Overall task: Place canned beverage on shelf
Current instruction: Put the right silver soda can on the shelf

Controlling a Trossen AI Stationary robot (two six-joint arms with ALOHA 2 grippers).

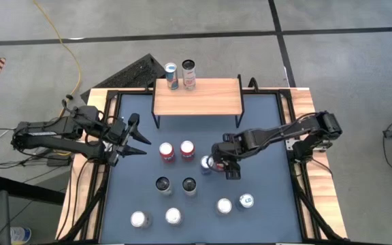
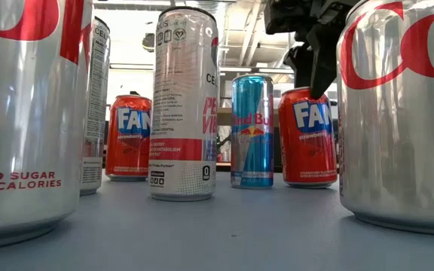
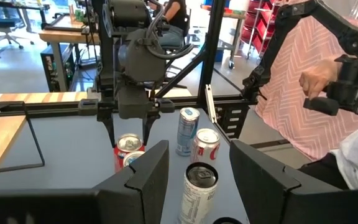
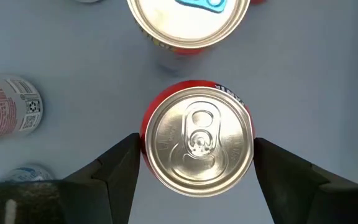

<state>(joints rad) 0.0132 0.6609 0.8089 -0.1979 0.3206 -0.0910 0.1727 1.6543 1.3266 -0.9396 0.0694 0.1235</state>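
Observation:
A red Fanta can [image 4: 197, 149] stands upright on the blue mat, and also shows in the low view as the right-hand red can [image 2: 307, 139]. My right gripper [image 4: 196, 146] [image 1: 215, 163] is open, points steeply down over it, and has one finger on either side of the can's top with a narrow gap. The shelf [image 1: 203, 99], a wooden top on black legs, stands at the far edge and carries two upright cans [image 1: 171, 75] [image 1: 189, 73]. My left gripper [image 1: 141, 138] waits open and level at the table's left, holding nothing.
Several upright cans crowd the mat: a Red Bull can [image 2: 252, 132], tall Celsius cans [image 2: 183, 105], two red cans [image 1: 167, 151] [image 1: 187, 148] and silver Coke cans [image 1: 224, 205] near the front. A blue-tabbed can [image 4: 188, 18] stands just beyond the right gripper. A person [image 3: 328, 93] is beyond the table's right side.

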